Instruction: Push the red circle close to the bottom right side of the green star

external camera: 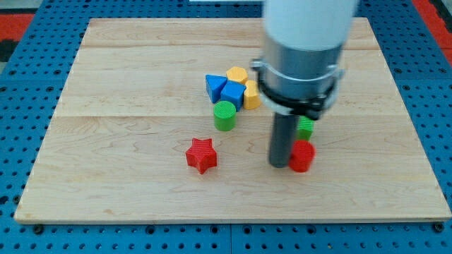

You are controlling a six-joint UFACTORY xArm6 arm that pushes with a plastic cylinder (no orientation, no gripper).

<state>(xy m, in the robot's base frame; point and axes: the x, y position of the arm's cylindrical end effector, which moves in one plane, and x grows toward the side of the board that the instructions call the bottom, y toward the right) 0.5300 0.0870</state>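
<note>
The red circle (302, 156) lies right of the board's middle. My tip (280, 164) stands on the board, touching the red circle's left side. A green block (305, 128), mostly hidden behind the rod, sits just above the red circle; its shape cannot be made out.
A red star (201, 154) lies at the view's lower middle. A green cylinder (224, 116) sits below a cluster of two blue blocks (222, 88) and two yellow blocks (244, 85). The wooden board (106, 176) rests on a blue pegboard surface.
</note>
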